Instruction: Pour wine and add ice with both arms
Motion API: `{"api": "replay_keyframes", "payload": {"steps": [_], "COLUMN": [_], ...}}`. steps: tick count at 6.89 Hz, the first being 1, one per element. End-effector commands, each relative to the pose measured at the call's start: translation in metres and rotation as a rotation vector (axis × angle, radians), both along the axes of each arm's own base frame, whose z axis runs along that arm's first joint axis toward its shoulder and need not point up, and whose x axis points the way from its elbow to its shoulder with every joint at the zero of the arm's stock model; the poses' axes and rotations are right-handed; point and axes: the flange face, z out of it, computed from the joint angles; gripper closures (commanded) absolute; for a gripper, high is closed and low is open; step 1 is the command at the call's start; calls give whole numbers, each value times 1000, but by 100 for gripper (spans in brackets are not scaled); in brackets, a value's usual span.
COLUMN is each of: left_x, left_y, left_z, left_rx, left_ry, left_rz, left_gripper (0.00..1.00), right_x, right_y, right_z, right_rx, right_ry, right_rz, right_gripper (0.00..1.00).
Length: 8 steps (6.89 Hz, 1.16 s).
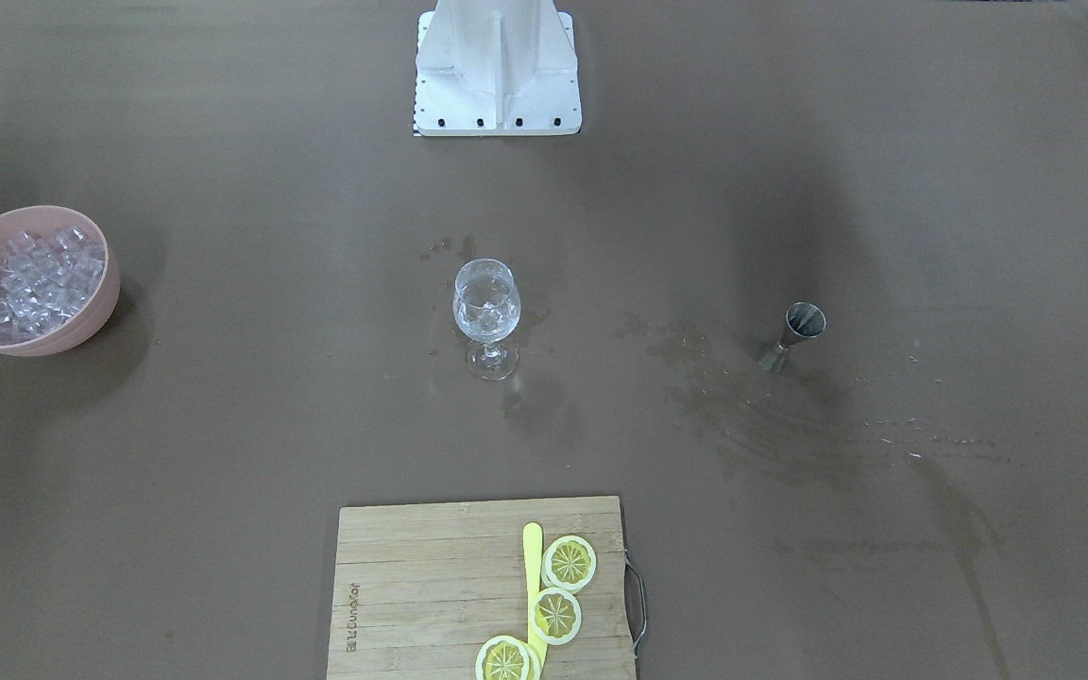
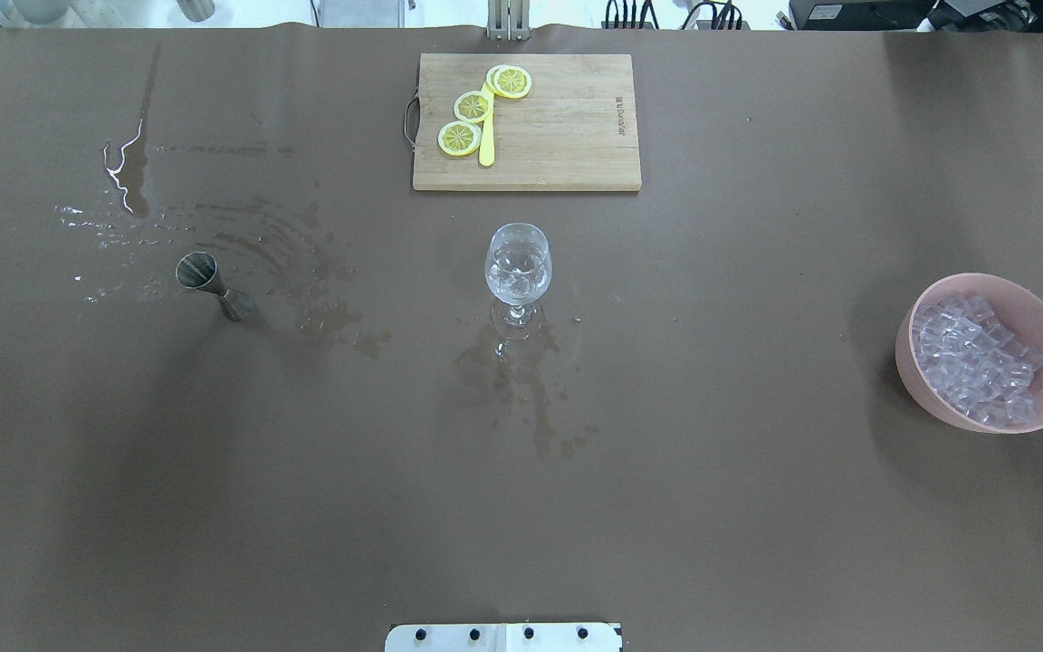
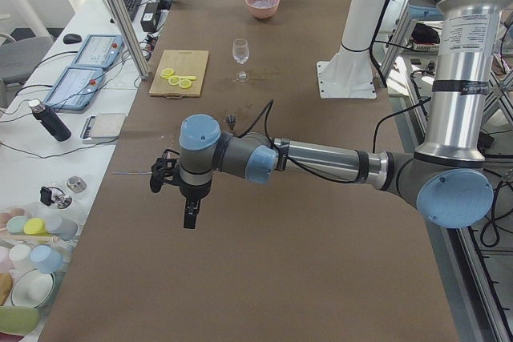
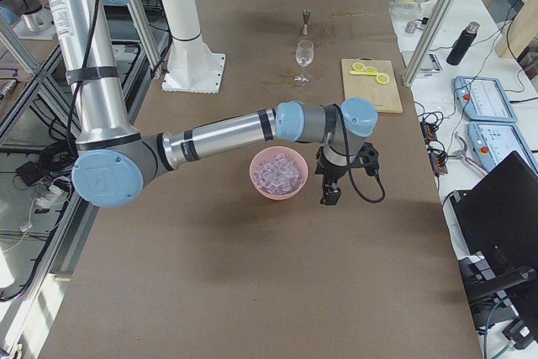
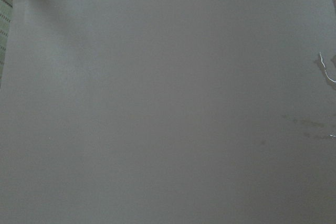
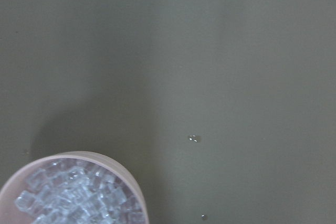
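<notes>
Robotics lab. Left arm (image 3: pixel 321 162) and right arm (image 4: pixel 218 134), both jointed industrial units, worked beside a white pedestal (image 3: pixel 357 30) on a long brown-covered surface (image 1: pixel 223 425). Aluminium frame posts (image 3: pixel 122 18), two teach pendants (image 3: pixel 77 86) and cables (image 2: pixel 666 14) crowded the side bench (image 3: pixel 24 158).

the bowl (image 2: pixel 1042 317) is pink, the ice (image 2: pixel 974 362) clear, the table (image 2: pixel 757 507) brown with darker streaks at left, the jigger (image 2: pixel 214 285) grey, the far board (image 2: pixel 567 136) pale striped wood, its lemon slices (image 2: pixel 473 106) yellow, white-rimmed.
</notes>
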Motion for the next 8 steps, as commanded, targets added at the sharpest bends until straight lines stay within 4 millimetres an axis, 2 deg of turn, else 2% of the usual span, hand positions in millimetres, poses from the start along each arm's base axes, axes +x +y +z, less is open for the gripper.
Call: {"api": "replay_keyframes", "payload": {"steps": [1, 2, 4, 8], "left_x": [-1, -1, -1, 2], "left_y": [6, 5, 11, 14], "left_z": [11, 11, 31, 35], "left_rx": [-55, -88, -134, -145], "left_ry": [-1, -2, 1, 26], "left_rz": [-1, 0, -2, 5], "left_gripper": [2, 2, 2, 2], "right_x": [9, 9, 9, 9], "right_y": [19, 18, 17, 16], "right_z": [43, 42, 41, 39], "right_rx": [12, 13, 1, 3], "right_ry": [-3, -3, -3, -3], "right_rz": [17, 17, 32, 33], "right_gripper": [0, 0, 0, 0]}}
